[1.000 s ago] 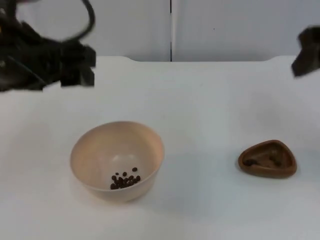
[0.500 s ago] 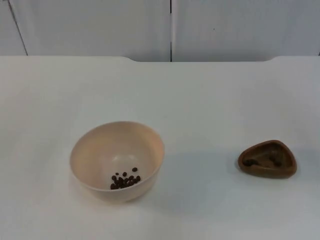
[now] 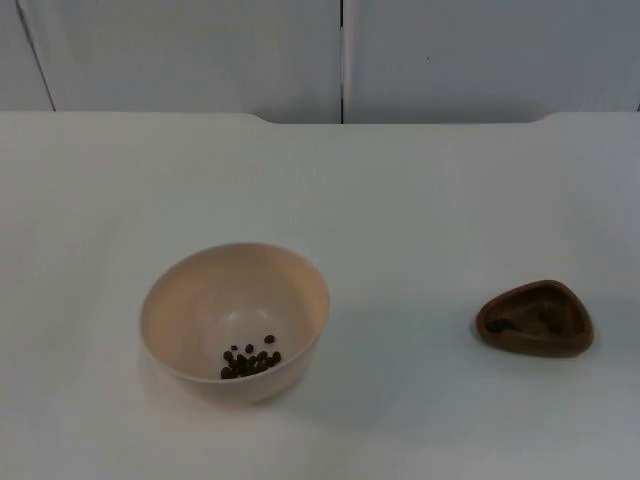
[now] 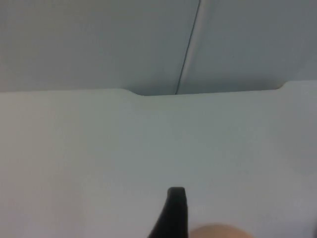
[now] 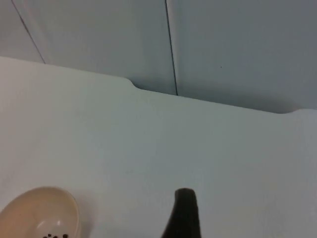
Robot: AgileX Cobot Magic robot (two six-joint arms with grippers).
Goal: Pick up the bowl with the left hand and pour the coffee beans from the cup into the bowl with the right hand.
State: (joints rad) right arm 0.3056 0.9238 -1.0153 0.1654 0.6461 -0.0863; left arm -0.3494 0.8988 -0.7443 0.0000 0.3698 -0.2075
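A beige bowl [image 3: 235, 320] stands on the white table, left of the middle, with a small heap of coffee beans [image 3: 250, 362] in its bottom. A brown, rounded-triangular cup [image 3: 535, 318] rests upright on the table to the right, well apart from the bowl; dark patches show inside it. My left gripper [image 4: 174, 215] hangs over the table with a bit of the bowl's rim [image 4: 220, 231] in view well below it. My right gripper [image 5: 183, 213] also hangs above the table, pulled back, with the bowl [image 5: 39, 213] and its beans some way off to its side.
The white table [image 3: 420, 200] ends at the grey partition wall [image 3: 340, 50], which has a vertical seam and a small notch at its foot.
Both arms, seen one second ago at the top view's upper corners, have drawn back out of that picture. The bowl and the cup have stayed where they were.
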